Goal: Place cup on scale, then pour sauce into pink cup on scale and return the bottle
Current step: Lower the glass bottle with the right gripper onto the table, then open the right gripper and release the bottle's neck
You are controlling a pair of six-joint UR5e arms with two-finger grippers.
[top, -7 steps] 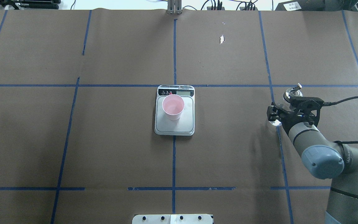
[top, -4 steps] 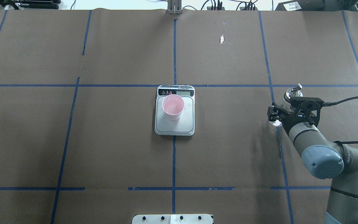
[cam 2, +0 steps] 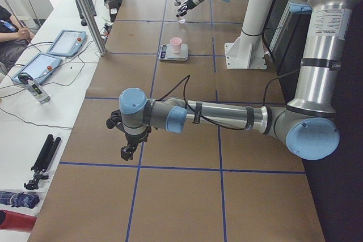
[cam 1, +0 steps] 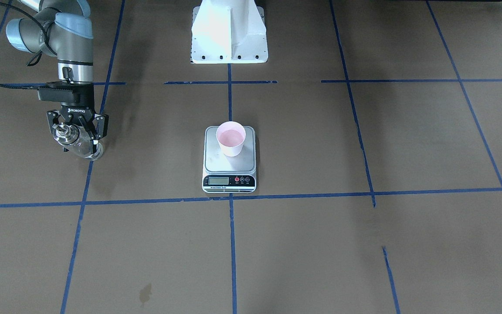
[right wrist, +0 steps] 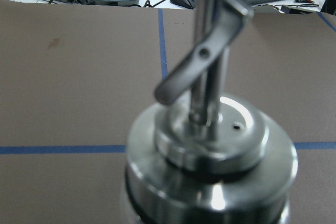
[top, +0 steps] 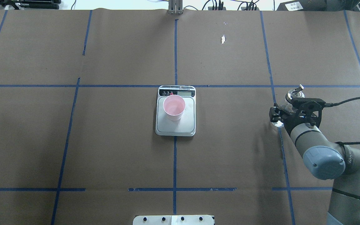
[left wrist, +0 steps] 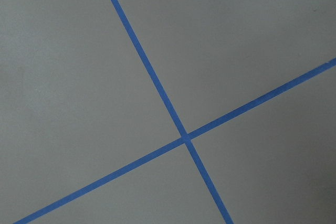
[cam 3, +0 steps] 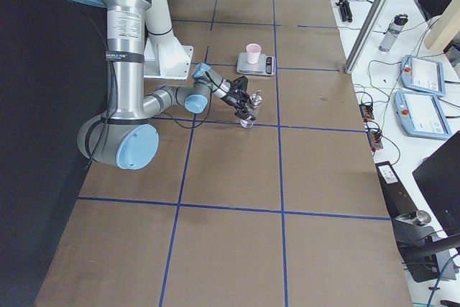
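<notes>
The pale pink cup (top: 174, 107) stands upright on the silver-grey scale (top: 186, 126) at the table's middle; both also show in the front-facing view, the cup (cam 1: 231, 138) and the scale (cam 1: 229, 180). My right gripper (top: 283, 108) is shut on the clear glass bottle (top: 295, 92) at the table's right side, its base at or just above the paper. The right wrist view shows the bottle's silver collar and spout (right wrist: 210, 150) up close. My left gripper (cam 2: 129, 150) hangs over bare table far to the left; it is open.
The white robot base plate (cam 1: 229, 35) sits at the near middle edge. Blue tape lines (left wrist: 184, 139) cross the brown paper. A black cable (top: 348, 100) trails from the right wrist. Tablets and tools (cam 2: 62, 43) lie on the operators' bench.
</notes>
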